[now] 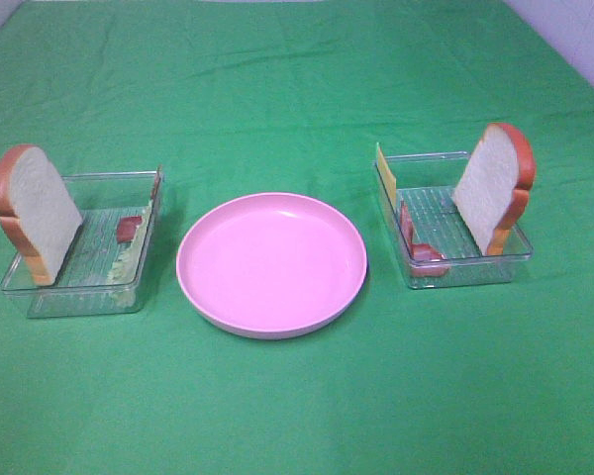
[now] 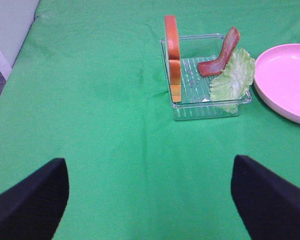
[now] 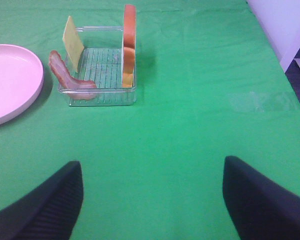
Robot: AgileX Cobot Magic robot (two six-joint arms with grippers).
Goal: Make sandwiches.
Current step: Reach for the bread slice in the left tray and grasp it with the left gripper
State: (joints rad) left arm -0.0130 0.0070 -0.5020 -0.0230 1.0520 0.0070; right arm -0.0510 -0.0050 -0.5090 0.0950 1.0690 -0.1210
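Fingers (image 2: 32,200) wide on left gripper (image 2: 149,160) and right gripper (image 3: 152,160), holding nothing; plate (image 1: 267,267) bare, so seemingly step one: needs a pinch on a bread slice (image 1: 42,208).

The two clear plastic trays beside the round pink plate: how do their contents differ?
The left clear plastic tray holds a pale green lettuce leaf. The right clear plastic tray instead holds a yellow cheese square standing on edge. The left tray's white bread slice leans at its left side, the right tray's bread slice at its right side. Shared: a pinkish-red bacon strip in the left tray, another bacon strip in the right.
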